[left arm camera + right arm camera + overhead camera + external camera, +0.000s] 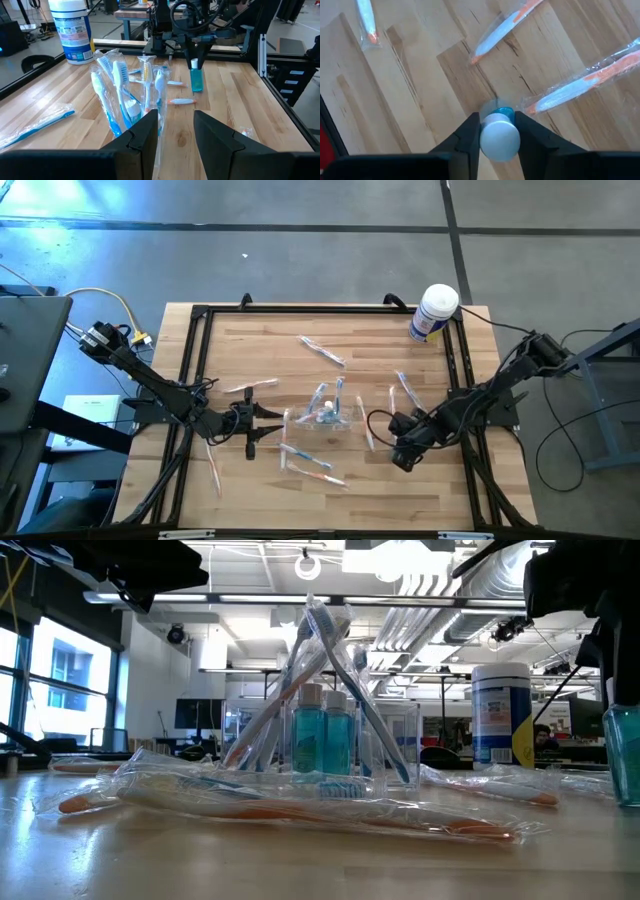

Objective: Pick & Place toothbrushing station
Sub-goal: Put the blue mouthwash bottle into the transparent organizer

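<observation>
With the right pincer (pixel 497 136) clamped on a small blue bottle's (pixel 196 80) white cap, beside the toothbrushing station (pixel 322 418) mid-worktop, lift straight up; left pincer (pixel 175 131) waits apart, station-side.

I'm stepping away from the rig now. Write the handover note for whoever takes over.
Left gripper: open, empty, facing the holder at table centre.
Right gripper: closed on the white cap of a blue bottle, to the holder's right.
Holder: contains brushes and two more bottles. Wrapped brushes lie around it.
Done: holder partly filled.
Left, probably: place this bottle, then the loose brushes.
</observation>
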`<state>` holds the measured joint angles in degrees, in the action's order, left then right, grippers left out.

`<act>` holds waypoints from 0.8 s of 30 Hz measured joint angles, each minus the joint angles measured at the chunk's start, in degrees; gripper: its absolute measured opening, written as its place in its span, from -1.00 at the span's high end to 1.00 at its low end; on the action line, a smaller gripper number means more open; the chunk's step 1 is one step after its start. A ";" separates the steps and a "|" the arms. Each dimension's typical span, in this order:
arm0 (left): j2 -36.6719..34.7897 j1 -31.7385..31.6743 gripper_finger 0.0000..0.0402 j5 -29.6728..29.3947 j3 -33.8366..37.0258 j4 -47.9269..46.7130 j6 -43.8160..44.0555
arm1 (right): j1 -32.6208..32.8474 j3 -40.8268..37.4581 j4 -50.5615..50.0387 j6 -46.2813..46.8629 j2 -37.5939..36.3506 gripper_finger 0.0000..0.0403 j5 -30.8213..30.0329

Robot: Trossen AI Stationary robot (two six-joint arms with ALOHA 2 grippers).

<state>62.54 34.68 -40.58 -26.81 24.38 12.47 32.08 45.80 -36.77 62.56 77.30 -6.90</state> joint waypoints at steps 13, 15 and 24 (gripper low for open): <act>0.02 0.00 0.39 0.00 0.00 0.00 -0.02 | 0.02 -0.02 6.45 -5.55 0.00 0.55 -2.10; 0.00 0.00 0.39 0.00 0.00 0.00 -0.02 | 0.00 -0.02 12.74 -9.66 0.00 0.55 -2.10; 0.01 0.00 0.39 0.00 0.00 -0.01 -0.02 | 0.02 5.31 23.51 -28.86 0.00 0.56 -7.47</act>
<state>62.56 34.68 -40.58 -26.81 24.37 12.45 32.10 51.11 -13.26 33.70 77.30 -14.36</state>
